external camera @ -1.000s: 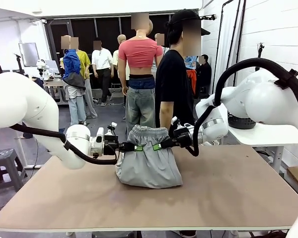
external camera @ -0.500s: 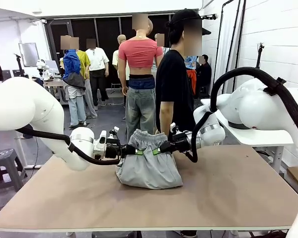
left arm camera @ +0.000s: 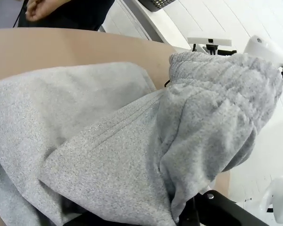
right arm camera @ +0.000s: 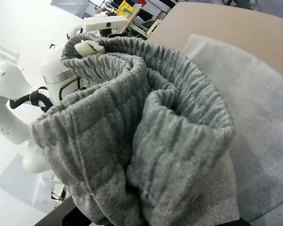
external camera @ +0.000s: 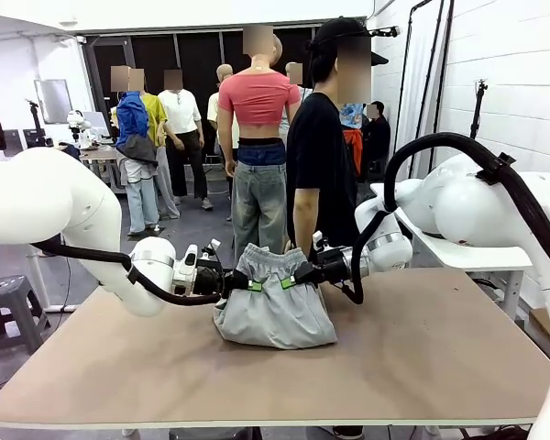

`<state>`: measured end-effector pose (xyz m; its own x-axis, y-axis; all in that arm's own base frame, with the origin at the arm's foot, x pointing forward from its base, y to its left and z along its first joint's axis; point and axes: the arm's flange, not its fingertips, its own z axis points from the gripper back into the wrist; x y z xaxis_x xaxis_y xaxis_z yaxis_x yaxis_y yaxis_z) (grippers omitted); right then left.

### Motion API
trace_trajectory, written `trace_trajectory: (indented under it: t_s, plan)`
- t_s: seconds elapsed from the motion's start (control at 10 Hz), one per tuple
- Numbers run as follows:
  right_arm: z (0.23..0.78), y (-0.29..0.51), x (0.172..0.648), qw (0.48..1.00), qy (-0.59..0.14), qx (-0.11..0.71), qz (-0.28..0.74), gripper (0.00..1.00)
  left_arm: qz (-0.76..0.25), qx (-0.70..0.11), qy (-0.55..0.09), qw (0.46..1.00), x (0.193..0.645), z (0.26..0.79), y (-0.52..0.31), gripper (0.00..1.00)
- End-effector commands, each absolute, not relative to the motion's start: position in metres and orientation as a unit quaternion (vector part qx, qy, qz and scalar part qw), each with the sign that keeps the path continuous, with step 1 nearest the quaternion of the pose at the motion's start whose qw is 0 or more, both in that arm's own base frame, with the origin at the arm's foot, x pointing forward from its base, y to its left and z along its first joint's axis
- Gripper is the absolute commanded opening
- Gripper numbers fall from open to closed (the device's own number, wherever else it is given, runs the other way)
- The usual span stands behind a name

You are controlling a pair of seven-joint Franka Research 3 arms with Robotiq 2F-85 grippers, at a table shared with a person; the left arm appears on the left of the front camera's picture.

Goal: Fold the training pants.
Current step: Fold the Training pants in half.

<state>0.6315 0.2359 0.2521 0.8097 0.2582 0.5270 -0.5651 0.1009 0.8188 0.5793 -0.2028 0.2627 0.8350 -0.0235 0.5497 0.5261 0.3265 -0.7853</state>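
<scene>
Mid-fold. Left gripper (external camera: 254,285) and right gripper (external camera: 287,281) each clenched on the cloth below the waistband of the training pants (external camera: 273,310), raised above the table (external camera: 422,357); rest lies bunched mid-table. Next: carry waistband over evenly, lay flat.

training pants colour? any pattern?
Light grey, plain; the training pants show best in the left wrist view.

No legible text, label, brand, number or sign on anything in these views.
</scene>
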Motion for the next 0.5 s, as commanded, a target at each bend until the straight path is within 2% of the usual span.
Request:
trace_trajectory:
  t_s: [0.0,0.4]
  plan:
    - [0.2495,0.2272,0.6447,0.757,-0.1,0.59,0.263,0.0,-0.16,-0.543,-0.216,0.795,0.5915,0.2572,-0.1939,0.0]
    - [0.2485,0.2283,0.6467,0.777,-0.068,0.58,0.236,0.02,-0.133,-0.541,-0.195,0.807,0.5939,0.2535,-0.1881,0.0]
